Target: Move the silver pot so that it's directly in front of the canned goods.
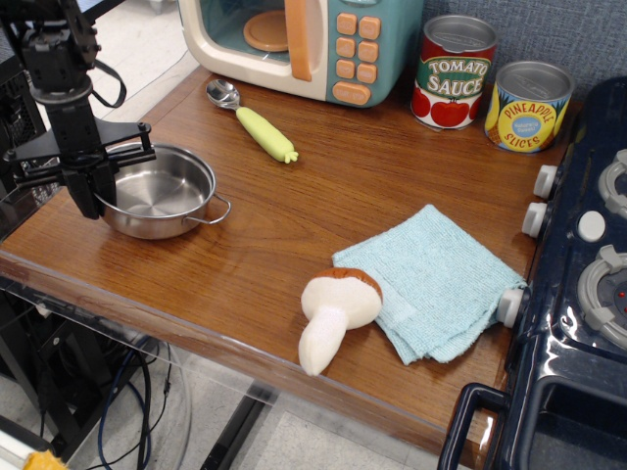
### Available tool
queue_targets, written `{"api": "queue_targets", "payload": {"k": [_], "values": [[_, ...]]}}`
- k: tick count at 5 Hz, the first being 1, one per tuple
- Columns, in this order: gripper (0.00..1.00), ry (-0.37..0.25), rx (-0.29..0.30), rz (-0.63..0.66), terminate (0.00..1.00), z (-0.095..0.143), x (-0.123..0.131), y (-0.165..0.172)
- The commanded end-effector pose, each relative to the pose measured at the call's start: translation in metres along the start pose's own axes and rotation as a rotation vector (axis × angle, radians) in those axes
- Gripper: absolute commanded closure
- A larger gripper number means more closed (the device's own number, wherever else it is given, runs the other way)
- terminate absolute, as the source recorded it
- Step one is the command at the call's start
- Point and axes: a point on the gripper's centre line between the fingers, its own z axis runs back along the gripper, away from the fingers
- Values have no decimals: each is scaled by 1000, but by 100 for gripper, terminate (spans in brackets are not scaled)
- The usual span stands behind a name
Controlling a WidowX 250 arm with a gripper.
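The gripper [95,191] has its jaws pinched on the left rim of the pot [160,192], which sits at the tabletop's [323,196] left front, well apart from the cans [490,83] at the back right. A hold on one thin edge (shiny steel at that) looks risky: the pot could pivot or slip out mid-carry. A low path could also clip the spoon [253,121], or drag across the cloth [436,279] and the mushroom [336,311].

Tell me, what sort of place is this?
Probably a toy kitchen set up for robot practice: a toy microwave, toy cans and a play stove surround a wooden counter.
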Motion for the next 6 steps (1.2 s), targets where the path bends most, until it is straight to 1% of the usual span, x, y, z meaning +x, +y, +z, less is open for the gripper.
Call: {"api": "queue_targets", "payload": {"k": [1,2,3,4,5,6], "values": [[100,-46,-184,-8,0,54,-10,-48],[100,-50,-275,-63,0,70,-22,-92],[100,-9,-318,-120,0,66,-29,-137],[100,-40,-294,-142,0,56,-33,-170],[100,-40,-285,-168,0,42,-36,-190],[100,-20,-276,-204,0,28,-44,-205]]}}
